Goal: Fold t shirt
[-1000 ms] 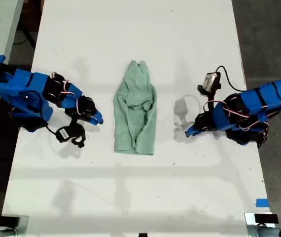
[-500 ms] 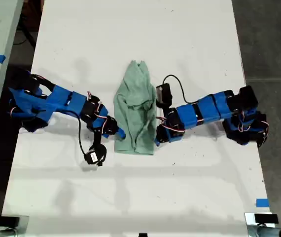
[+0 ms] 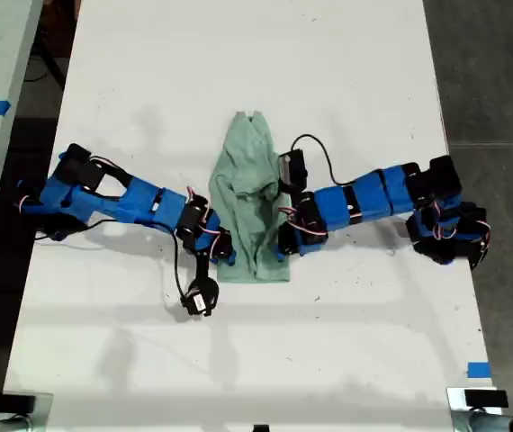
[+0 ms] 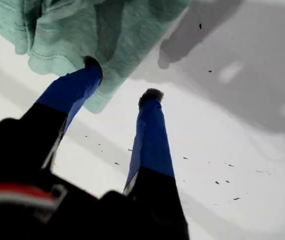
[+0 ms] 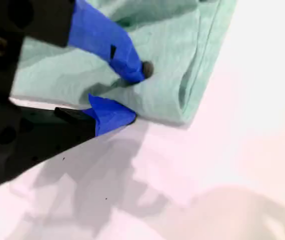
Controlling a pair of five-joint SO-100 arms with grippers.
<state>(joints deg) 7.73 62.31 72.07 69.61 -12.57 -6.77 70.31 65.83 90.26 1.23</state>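
Note:
The pale mint-green t shirt [image 3: 247, 198] lies lengthwise in the middle of the white table [image 3: 238, 360], sleeves folded in, collar at the far end. An arm [image 3: 139, 202] from the exterior view's left reaches its near left corner. Another arm [image 3: 364, 198] from the exterior view's right reaches its near right edge. Which arm is first or second does not show. My first gripper [image 4: 121, 77] is open, one fingertip on a corner of the t shirt [image 4: 57, 25], the other on bare table. My second gripper [image 5: 137, 95] pinches the t shirt [image 5: 172, 50] at its edge near a corner.
A small black camera [image 3: 198, 297] hangs on a cable beside the arm at the exterior view's left, another camera [image 3: 290, 166] sits above the other arm. Blue tape [image 3: 478, 369] marks the table's near corner at the exterior view's right. Dark floor borders both long sides.
Both arms swung in from the table's sides to the t shirt's near corners. In the last half second the near hem shifted slightly toward the exterior view's right.

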